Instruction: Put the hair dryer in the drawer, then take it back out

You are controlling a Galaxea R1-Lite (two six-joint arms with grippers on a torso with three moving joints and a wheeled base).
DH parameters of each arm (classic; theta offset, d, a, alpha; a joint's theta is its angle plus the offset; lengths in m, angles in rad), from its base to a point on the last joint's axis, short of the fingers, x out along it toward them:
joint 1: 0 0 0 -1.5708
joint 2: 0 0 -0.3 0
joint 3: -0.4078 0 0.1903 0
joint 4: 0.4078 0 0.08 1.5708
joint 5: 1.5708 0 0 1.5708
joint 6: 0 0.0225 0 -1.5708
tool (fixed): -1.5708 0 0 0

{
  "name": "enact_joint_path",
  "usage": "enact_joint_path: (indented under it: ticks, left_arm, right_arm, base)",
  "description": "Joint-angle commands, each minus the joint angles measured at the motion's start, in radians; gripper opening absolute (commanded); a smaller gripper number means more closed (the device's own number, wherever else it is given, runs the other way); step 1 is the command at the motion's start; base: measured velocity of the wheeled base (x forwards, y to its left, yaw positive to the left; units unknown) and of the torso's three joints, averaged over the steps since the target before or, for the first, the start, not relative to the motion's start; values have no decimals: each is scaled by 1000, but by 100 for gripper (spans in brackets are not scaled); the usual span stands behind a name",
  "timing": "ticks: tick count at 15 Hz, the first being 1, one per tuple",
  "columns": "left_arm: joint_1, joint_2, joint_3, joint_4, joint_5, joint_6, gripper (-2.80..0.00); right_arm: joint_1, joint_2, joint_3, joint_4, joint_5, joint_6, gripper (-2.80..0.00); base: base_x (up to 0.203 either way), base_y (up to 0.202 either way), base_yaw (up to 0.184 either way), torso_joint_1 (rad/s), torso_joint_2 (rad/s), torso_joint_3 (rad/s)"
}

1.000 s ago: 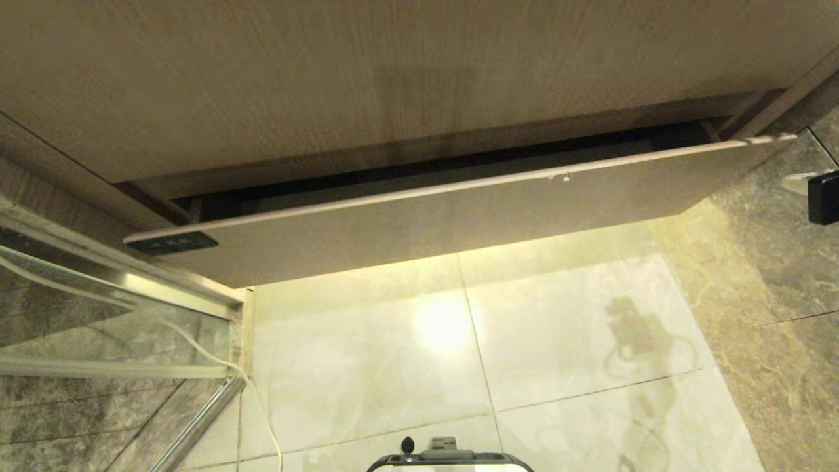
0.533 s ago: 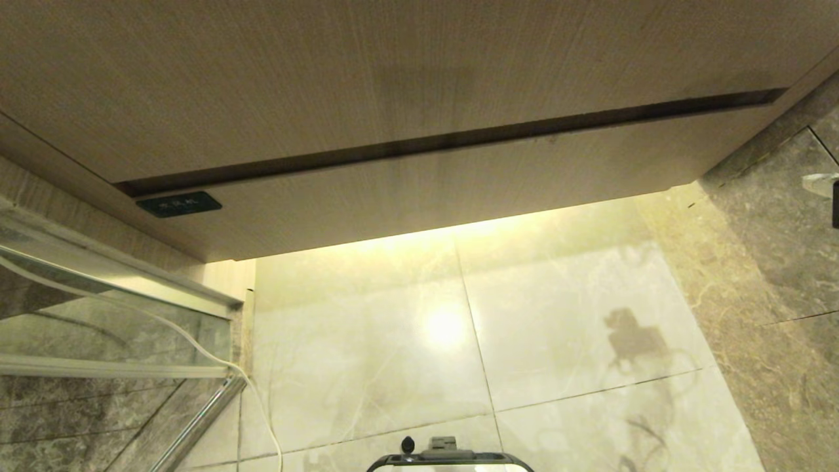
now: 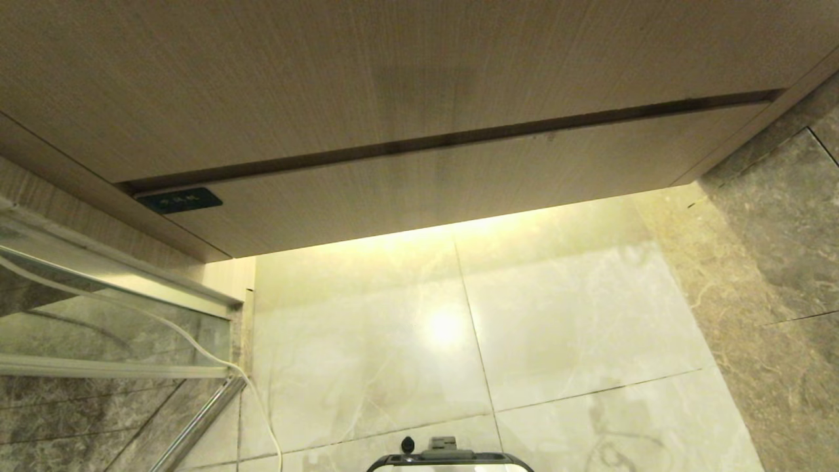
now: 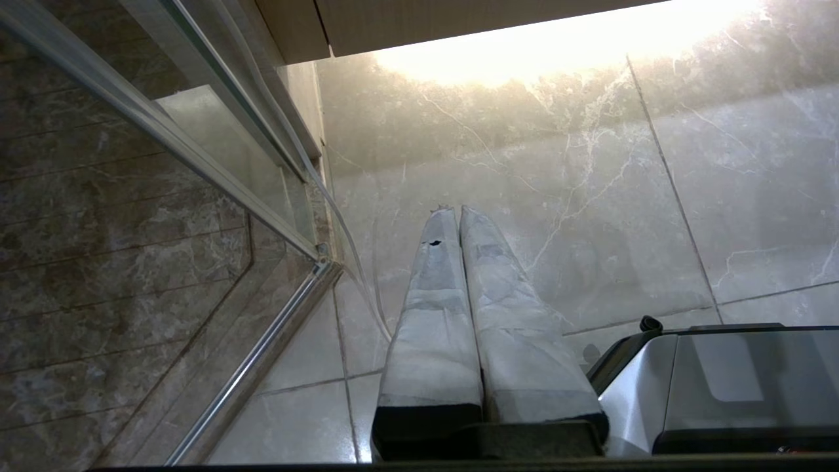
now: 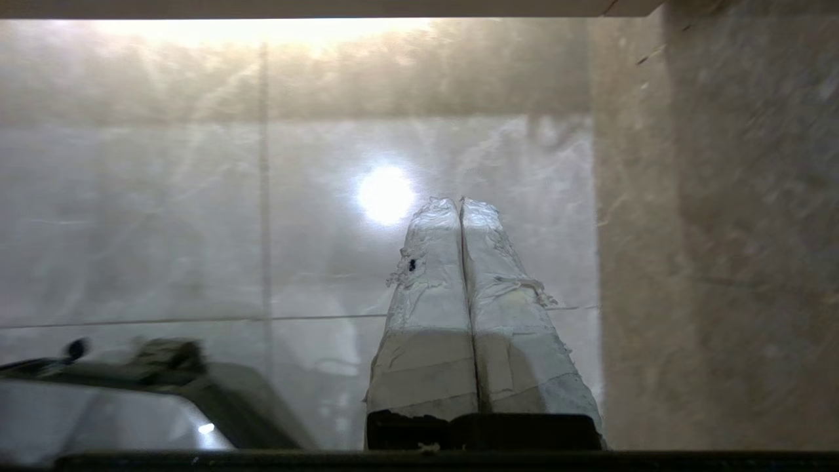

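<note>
Pushed shut since a second ago, the drawer [image 3: 446, 183] sits flush (hair dryer unseen). Right gripper [image 5: 460, 203] and left gripper [image 4: 457, 210] hang pressed together, empty, over the floor [image 3: 557, 314].

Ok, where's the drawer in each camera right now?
Head view: the drawer spans the middle of the picture, shut, with its black label at the left end.
Left wrist view: only a wood strip at the top edge, probably the drawer.
Right wrist view: a thin wood sliver along the top edge, probably the drawer.
Shared landmark: the pale floor tiles, brightly lit just below it.
</note>
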Motion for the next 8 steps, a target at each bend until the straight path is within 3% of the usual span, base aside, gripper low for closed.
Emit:
enact_joint_path:
  ticks: [1, 5, 8]
  left_arm:
    - [0, -2, 1, 0, 0, 0, -280]
    - [0, -2, 0, 0, 0, 0, -280]
    - [0, -2, 0, 0, 0, 0, -280]
  right_arm:
    - [97, -389, 170, 23, -45, 45, -280]
    - [193, -811, 543, -29, -139, 58, -280]
    - [284, -864, 753, -176, -215, 56, -280]
  base:
    - [0, 0, 0, 0, 0, 0]
    - [0, 0, 0, 0, 0, 0]
    - [0, 0, 0, 0, 0, 0]
